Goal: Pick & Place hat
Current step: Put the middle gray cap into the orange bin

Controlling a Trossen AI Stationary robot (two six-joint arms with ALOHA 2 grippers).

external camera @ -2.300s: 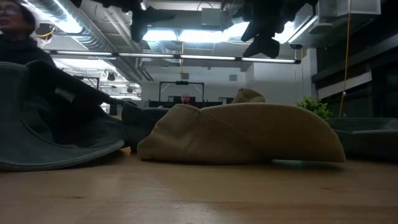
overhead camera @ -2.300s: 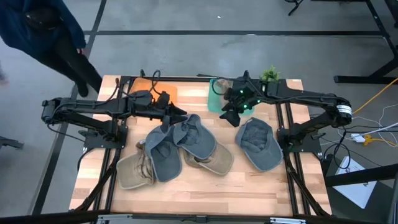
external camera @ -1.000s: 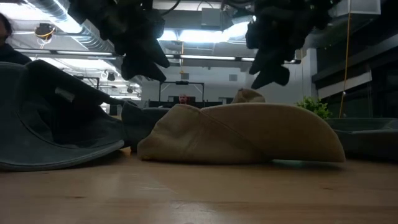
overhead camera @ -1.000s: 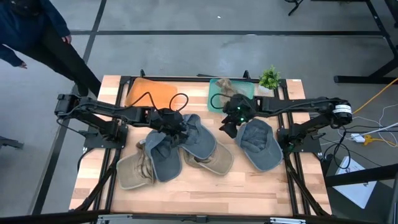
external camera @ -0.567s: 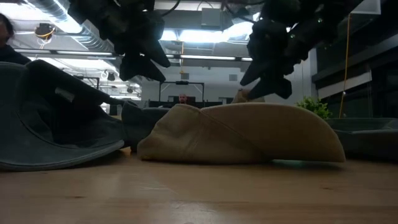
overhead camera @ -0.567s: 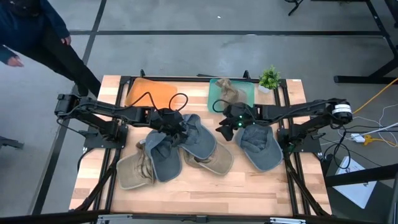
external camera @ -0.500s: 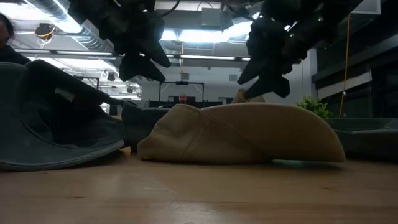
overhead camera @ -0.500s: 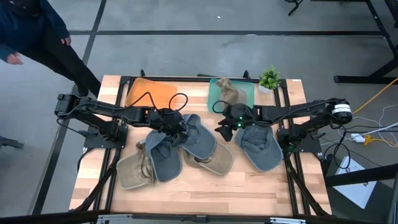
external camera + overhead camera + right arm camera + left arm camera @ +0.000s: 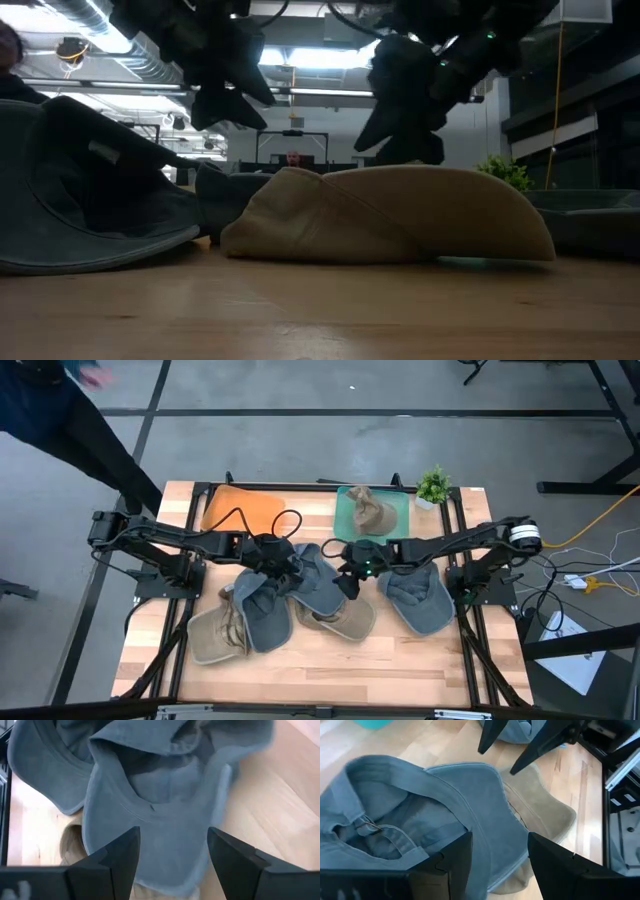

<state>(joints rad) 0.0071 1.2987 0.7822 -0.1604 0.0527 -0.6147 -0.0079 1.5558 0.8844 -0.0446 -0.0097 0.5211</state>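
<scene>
Blue-grey denim cap is lying at table centre, its brim running toward five o'clock; both open-jawed grippers are hovering over it, left gripper at its nine o'clock, right gripper at three.

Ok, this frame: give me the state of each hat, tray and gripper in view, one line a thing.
left gripper: open, empty, over the hat pile
right gripper: open, empty, over the pile's right side
blue hats in the pile: overlapping, inside up
tan hat on the left: on the table, partly under a blue hat
tan hat in the middle: partly under a blue hat
blue hat on the right: alone on the table
green tray: holds one tan hat
orange tray: no hat in it
</scene>
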